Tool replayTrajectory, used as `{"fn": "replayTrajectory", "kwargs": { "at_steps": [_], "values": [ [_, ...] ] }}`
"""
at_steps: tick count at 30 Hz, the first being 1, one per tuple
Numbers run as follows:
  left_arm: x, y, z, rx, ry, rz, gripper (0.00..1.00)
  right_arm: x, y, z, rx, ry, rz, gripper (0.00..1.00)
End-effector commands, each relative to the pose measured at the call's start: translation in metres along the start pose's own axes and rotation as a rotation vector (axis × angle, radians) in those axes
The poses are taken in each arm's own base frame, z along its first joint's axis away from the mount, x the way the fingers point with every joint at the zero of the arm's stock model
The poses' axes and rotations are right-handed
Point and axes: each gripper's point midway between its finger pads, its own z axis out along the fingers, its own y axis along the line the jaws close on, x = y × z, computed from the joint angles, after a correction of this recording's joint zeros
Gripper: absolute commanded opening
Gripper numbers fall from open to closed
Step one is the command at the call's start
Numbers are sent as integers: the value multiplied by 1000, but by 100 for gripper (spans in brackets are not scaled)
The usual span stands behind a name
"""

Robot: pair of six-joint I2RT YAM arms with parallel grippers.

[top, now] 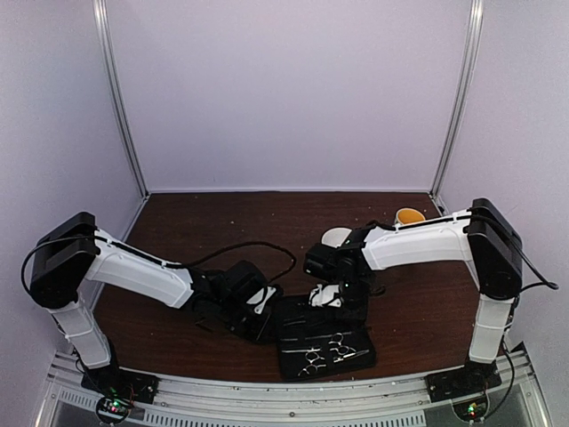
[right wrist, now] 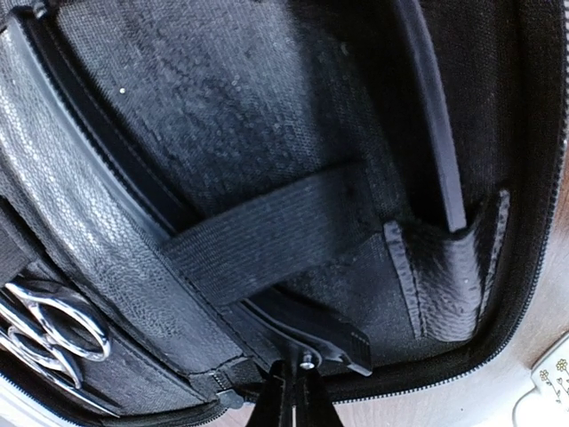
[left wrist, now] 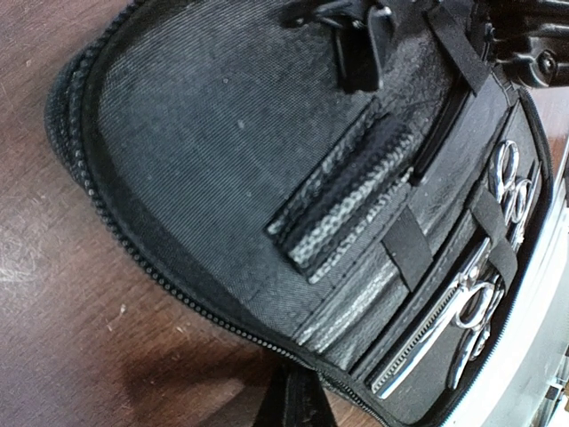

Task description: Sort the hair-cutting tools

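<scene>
An open black case lies near the front edge. Two silver scissors sit strapped in its near half; the left wrist view shows one and the other. My right gripper is shut on the end of a thin black stick-like piece that runs under an elastic strap. Another thin black piece stands in a pocket. My left gripper is shut, its tips at the case's zipper edge; whether it pinches the edge is hidden.
A white bowl and an orange object stand behind the right arm. A black cable loops over the brown table. The metal rail runs just in front of the case.
</scene>
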Motion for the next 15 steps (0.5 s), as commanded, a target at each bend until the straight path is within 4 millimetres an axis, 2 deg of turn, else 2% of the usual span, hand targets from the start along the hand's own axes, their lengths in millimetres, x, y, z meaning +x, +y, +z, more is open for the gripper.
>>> {"fn": "replayTrajectory", "kwargs": {
  "at_steps": [1, 7, 15],
  "values": [
    [-15, -9, 2, 17, -42, 37, 0, 8, 9, 6, -11, 26, -3, 0],
    [-13, -7, 2, 12, -39, 40, 0, 24, 1, 3, 14, 18, 61, 0],
    [-19, -12, 2, 23, -48, 55, 0, 21, -9, -3, 58, 16, 78, 0]
  ]
}}
